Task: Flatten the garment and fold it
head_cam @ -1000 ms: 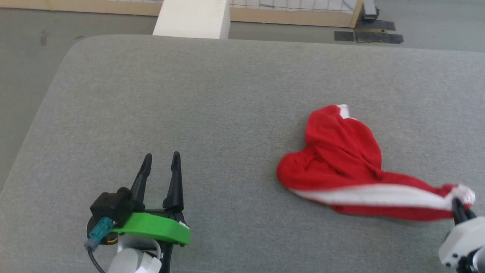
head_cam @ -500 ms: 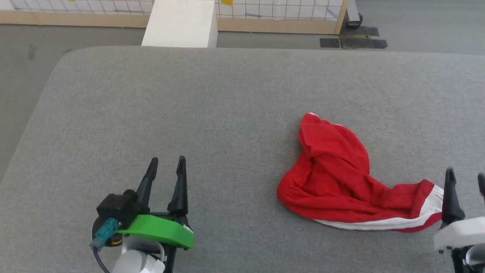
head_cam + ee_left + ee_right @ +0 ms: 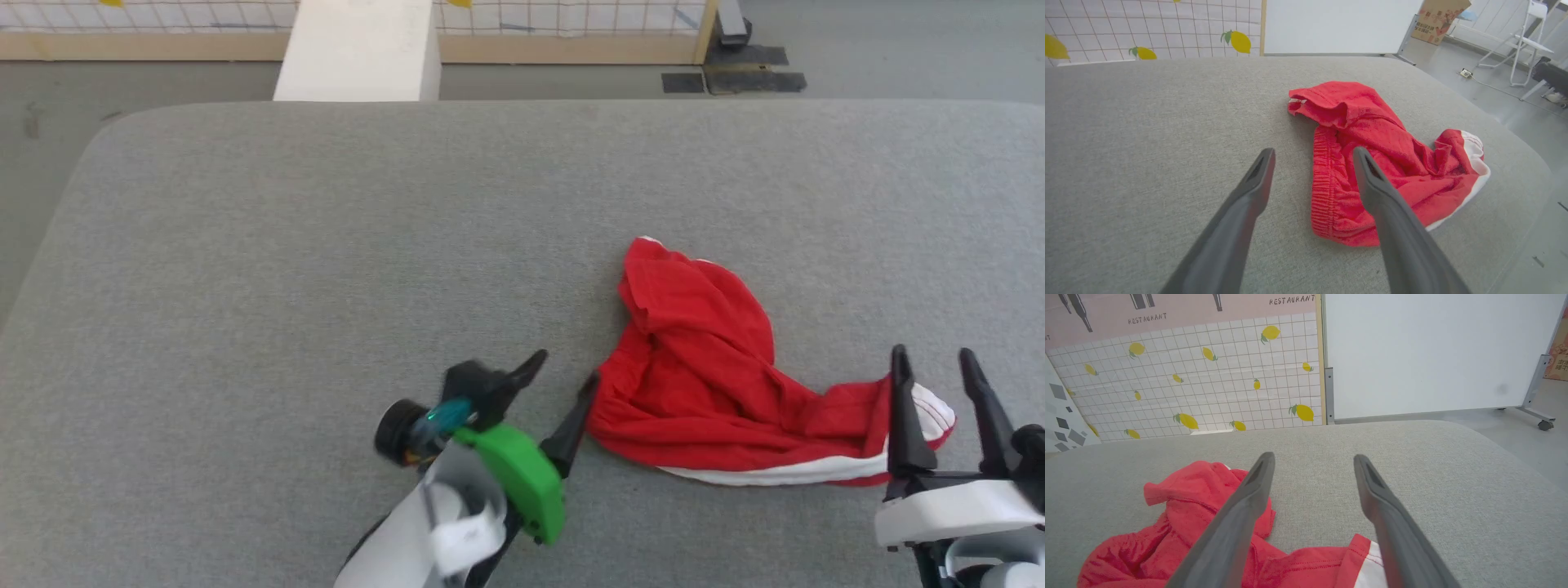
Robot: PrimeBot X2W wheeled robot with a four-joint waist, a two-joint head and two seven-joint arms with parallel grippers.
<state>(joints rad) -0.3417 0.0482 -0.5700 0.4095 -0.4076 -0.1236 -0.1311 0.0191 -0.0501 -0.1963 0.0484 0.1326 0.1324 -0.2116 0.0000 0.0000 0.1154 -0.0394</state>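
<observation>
Garment [image 3: 702,384]: soft bright-red athletic shorts of knit cloth with a white side stripe [image 3: 775,474], lying crumpled on the right half of the grey fabric-covered tabletop [image 3: 326,245], neither flat nor folded. Right gripper [image 3: 932,355], two long dark fingers on a white wrist: spread wide and empty. A second ago it was pinched on the white-trimmed leg end [image 3: 931,408] and held the stripe stretched to the right. It has since let go, and that end has slumped back into a loose fold under and just beside the near finger; contact cannot be told. Left gripper [image 3: 565,367], dark fingers behind a green collar: spread, holding nothing. It has come across from the lower left and now stands with one fingertip just beside the gathered elastic band [image 3: 1323,179] at the heap's left edge, which the left wrist view shows between the fingers. Judgement: the sideways pull is over with the cloth still bunched, so flattening is barely begun and folding untouched; the likely next step is a two-sided grasp, band on the left and leg end on the right. Pose: left forearm slants up and to the right, wrist rolled so the collar shows edge-on; right wrist sits low at the lower right, fingers pointing away over the tabletop.
</observation>
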